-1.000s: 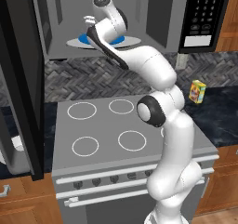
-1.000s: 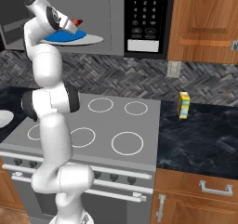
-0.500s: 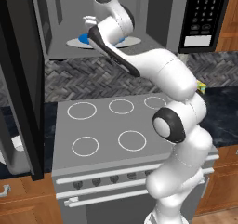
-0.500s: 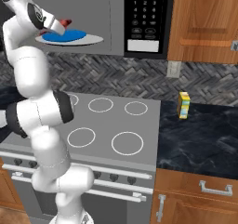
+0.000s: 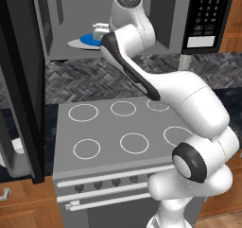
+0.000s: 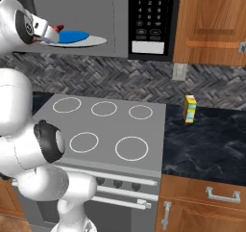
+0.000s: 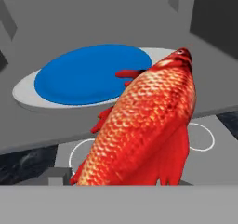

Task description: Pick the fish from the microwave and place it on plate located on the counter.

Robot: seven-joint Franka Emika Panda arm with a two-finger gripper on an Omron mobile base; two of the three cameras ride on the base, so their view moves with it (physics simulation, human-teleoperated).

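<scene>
One fish (image 7: 148,125) is now up in the air, close to the hand. A second ago the hand already held it up above the blue plate (image 7: 93,74) deep in the microwave (image 6: 149,14). Now it has come away from that plate and hangs past the edge of the turntable (image 7: 28,95), with the stove (image 5: 118,123) rings down below it. The arm has swung its big elbow out to the side, and the hand has pulled back to the mouth of the microwave.

The claw (image 6: 50,31) must be pinched tight on the fish, I think, since the fish stays up with nothing under it. The fingers are hidden behind it, so I cannot see how wide they are.

So the picking part looks done. What is left is the carrying. A bit of the white plate (image 5: 18,145) peeks out low by the open door (image 5: 21,80), on the counter (image 6: 206,144) side left of the stove. The fish needs to go down there
</scene>
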